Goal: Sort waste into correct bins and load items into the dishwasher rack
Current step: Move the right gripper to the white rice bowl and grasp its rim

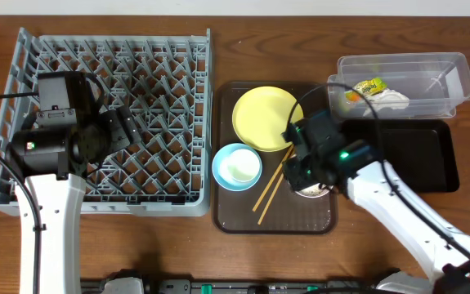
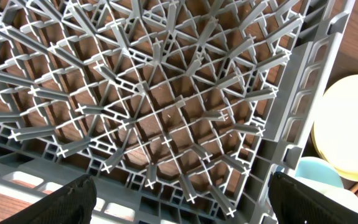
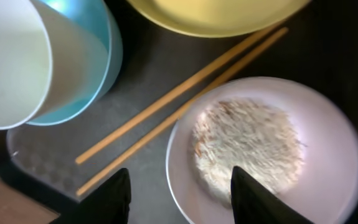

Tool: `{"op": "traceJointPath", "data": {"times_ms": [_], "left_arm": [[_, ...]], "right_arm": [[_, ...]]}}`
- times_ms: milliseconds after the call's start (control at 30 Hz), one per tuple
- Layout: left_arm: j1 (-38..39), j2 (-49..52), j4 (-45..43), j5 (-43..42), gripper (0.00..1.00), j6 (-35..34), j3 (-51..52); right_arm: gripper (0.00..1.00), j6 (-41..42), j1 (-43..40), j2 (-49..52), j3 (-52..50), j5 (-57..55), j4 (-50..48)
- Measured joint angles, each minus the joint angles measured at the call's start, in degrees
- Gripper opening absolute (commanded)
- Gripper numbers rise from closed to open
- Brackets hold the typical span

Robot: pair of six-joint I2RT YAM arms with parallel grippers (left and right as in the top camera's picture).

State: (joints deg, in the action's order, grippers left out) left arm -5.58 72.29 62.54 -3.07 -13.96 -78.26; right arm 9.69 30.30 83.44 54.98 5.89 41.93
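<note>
My right gripper (image 1: 304, 175) (image 3: 182, 199) is open over the near rim of a white bowl (image 1: 316, 193) (image 3: 334, 155), one finger outside it and one above the beige crumbs (image 3: 247, 149) inside. Wooden chopsticks (image 1: 269, 189) (image 3: 166, 106) lie beside the bowl. A yellow plate (image 1: 266, 117) (image 3: 216, 12) and a light blue bowl (image 1: 221, 159) (image 3: 94, 68) holding a small white cup (image 1: 241, 168) (image 3: 10, 62) are nearby. My left gripper (image 1: 124, 126) (image 2: 185, 208) is open and empty above the grey rack (image 1: 22, 98) (image 2: 166, 112). The clear tub (image 1: 447, 77) holds the wrapper (image 1: 365, 88) and the tissue (image 1: 394, 98).
The dishes stand on a brown serving tray (image 1: 243, 216) between the rack and the black tray (image 1: 414, 155). The black tray lies just in front of the clear tub. The yellow plate (image 2: 353, 124) shows past the rack's edge in the left wrist view.
</note>
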Motion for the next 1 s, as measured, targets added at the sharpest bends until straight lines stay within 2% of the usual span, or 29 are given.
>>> {"op": "traceJointPath", "data": {"times_ms": [100, 467, 1000], "left_arm": [[0.0, 0.0, 0.04, 0.0, 0.9, 0.0, 0.0], [0.0, 0.0, 0.09, 0.0, 0.9, 0.0, 0.0], [0.0, 0.0, 0.09, 0.0, 0.9, 0.0, 0.0]], "right_arm": [[0.48, 1.62, 1.68, 0.24, -2.99, -1.88, -3.19], [0.32, 5.33, 2.89, 0.42, -10.16, -4.2, -11.28], [0.17, 6.23, 5.81, 0.44, -13.05, -4.85, -14.4]]}}
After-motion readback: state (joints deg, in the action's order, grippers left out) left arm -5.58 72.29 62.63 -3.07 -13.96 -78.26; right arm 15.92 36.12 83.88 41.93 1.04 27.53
